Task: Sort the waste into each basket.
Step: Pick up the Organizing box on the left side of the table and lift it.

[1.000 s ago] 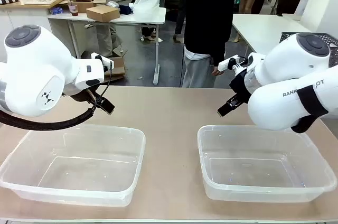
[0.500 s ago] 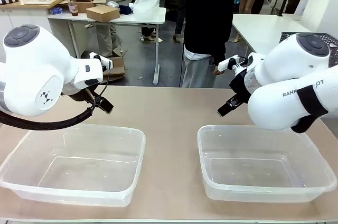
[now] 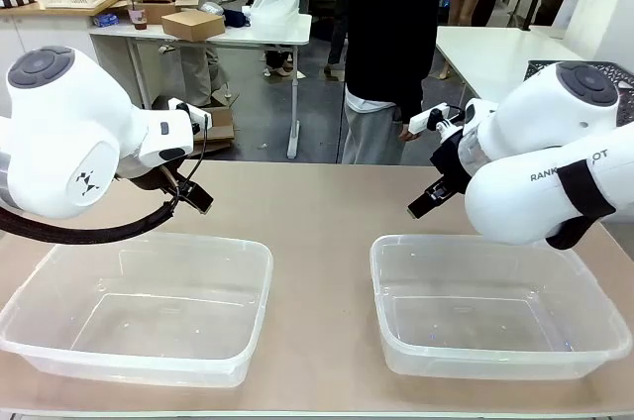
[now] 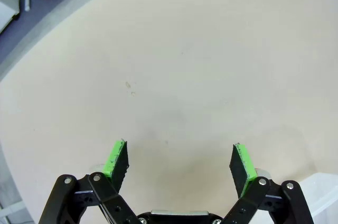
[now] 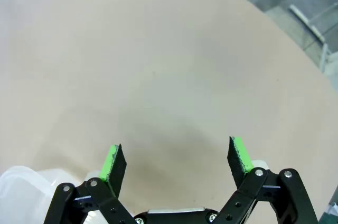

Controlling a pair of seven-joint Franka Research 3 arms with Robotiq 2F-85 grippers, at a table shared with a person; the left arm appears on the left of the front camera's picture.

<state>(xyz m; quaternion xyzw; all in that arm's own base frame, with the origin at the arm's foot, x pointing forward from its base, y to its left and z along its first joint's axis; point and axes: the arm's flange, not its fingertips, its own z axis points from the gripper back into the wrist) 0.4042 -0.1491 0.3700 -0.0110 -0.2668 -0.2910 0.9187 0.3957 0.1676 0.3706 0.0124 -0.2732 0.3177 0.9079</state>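
Two clear plastic tubs stand side by side on the tan table: the left basket (image 3: 158,239) and the right basket (image 3: 466,240), both with nothing in them. The waste is out of view. My left gripper (image 3: 200,200) hovers just behind the left basket's far edge. In the left wrist view, the left gripper (image 4: 179,152) is open over bare tabletop. My right gripper (image 3: 421,205) hangs behind the right basket's far left corner. In the right wrist view, the right gripper (image 5: 175,154) is also open with nothing between its green pads.
A person in dark clothes (image 3: 391,44) stands at the table's far side, one hand (image 3: 407,133) hanging down. Bare table (image 3: 317,202) lies between and behind the tubs. A tub corner shows at each wrist view's bottom edge (image 4: 325,203) (image 5: 21,182).
The left arm's wrist has shifted very slightly to the left. The right arm, both tubs and both grippers' opening are unchanged.
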